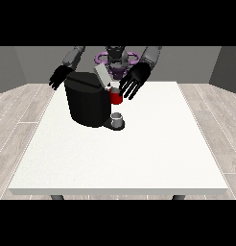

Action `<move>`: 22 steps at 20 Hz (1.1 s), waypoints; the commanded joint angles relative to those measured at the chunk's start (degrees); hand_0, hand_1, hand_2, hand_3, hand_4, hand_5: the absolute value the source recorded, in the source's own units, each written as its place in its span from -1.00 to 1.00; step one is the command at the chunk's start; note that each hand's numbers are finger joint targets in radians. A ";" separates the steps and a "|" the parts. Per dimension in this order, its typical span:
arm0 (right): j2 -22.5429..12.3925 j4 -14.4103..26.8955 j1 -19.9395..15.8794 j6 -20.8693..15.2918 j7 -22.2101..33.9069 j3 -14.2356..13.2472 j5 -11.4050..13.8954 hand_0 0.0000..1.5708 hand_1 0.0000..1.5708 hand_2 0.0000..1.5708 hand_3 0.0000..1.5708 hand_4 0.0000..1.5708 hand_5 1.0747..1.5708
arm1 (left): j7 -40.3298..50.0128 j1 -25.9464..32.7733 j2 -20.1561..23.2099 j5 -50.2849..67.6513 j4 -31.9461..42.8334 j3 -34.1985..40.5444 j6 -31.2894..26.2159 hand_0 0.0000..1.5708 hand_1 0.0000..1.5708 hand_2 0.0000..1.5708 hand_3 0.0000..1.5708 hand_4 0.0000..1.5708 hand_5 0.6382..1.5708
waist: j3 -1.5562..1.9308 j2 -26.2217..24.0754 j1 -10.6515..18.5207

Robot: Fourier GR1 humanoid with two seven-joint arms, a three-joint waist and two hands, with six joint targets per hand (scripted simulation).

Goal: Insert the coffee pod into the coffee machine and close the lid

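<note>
Hand at view's right (135,79), fingers spread, above machine (86,103); lid (102,74) up. Press lid squarely down.

A robot stands behind a large white table (139,153), seen from across it. On the table's far left part sits a black coffee machine (86,103). Its grey lid (101,74) is tilted up and open. At the machine's front right a red part (116,97) shows, and below it a small grey cup (117,118) stands on the machine's low base. The hand at the view's right (134,80) hangs just beside the lid and above the red part, fingers spread and pointing down towards the camera. The hand at the view's left (57,77) is behind the machine's top left corner, fingers straight. Grey wooden floor surrounds the table.
</note>
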 commanded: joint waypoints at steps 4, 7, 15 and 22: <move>0.79 2.36 -2.93 -1.91 -1.43 -0.95 -0.08 -1.00 -1.00 -1.00 -1.00 -0.54 1.00 | 1.94 -2.95 -0.21 -1.34 -0.28 -0.21 -0.54 -1.00 -1.00 -1.00 -1.00 -1.00 1.00 | -0.07 1.98 0.76; -2.09 4.12 1.24 0.89 -1.94 -3.28 -1.86 -1.00 -1.00 -1.00 -1.00 -0.56 1.00 | 0.34 1.79 -1.56 -1.71 -1.50 -1.42 -1.09 -1.00 -1.00 -1.00 -1.00 -1.00 1.00 | -0.08 -2.78 2.58; 0.63 6.43 4.17 -1.80 -2.68 -1.88 -0.26 -1.00 -1.00 -1.00 -1.00 -0.50 1.00 | 2.97 4.04 -5.53 -1.20 -3.31 -1.57 -2.23 -1.00 -1.00 -1.00 -1.00 -1.00 1.00 | -0.08 -8.37 5.99; -0.83 6.18 9.61 1.08 -3.47 -3.57 -3.05 -1.00 -1.00 -1.00 -1.00 -0.45 1.00 | 2.80 10.83 -12.90 9.56 -3.69 7.56 1.18 -1.00 -1.00 -1.00 -1.00 -1.00 1.00 | -0.11 -14.78 8.86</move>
